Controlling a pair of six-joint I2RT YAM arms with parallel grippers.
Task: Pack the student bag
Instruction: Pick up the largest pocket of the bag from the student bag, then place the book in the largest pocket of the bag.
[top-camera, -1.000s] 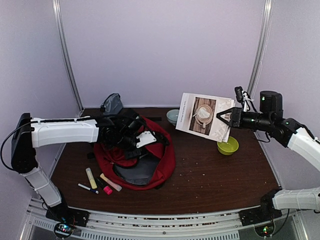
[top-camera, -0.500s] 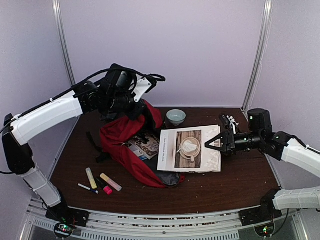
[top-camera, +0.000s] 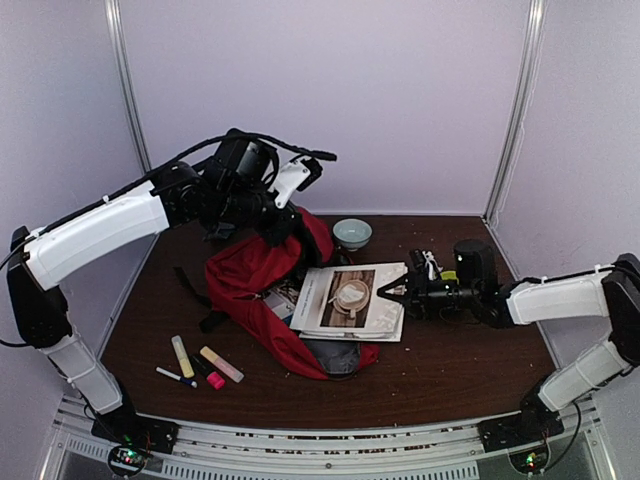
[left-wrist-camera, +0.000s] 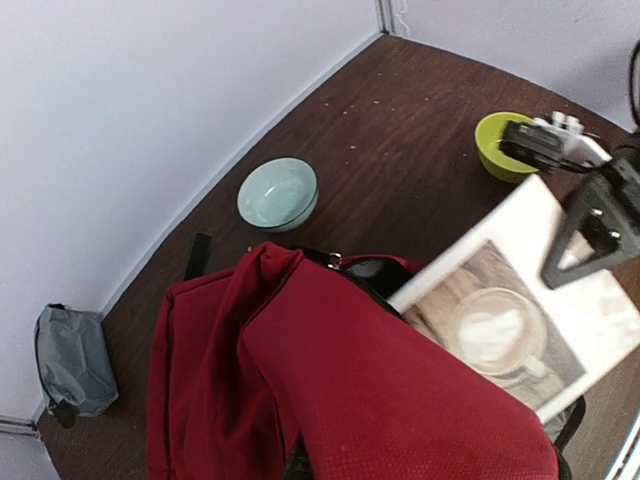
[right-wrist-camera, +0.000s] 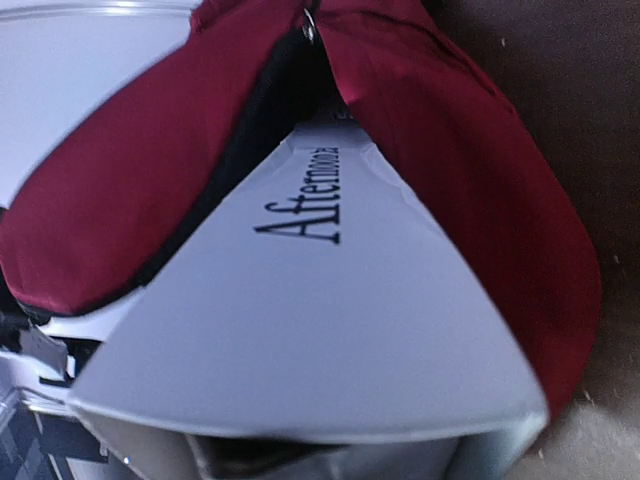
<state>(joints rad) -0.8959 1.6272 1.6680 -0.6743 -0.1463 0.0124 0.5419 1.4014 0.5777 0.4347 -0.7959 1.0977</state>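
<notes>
In the middle right of the overhead view, the right gripper is clamping the edge of a magazine and pointing it left into the mouth of the student bag. The bag is lying centre-left on the table. Its top flap is being held up at upper centre by the left gripper, whose fingers are pinched together on the red fabric. To go well, the magazine should be sliding in flat and low, with its leading corners passing under the raised flap and clear of the zipper edge. The flap should be staying high until most of the cover is inside. Counting from the lower left: four writing things, one magazine, one booklet showing in the bag's mouth, one bag, one teal bowl, one green bowl, and one grey pouch.
</notes>
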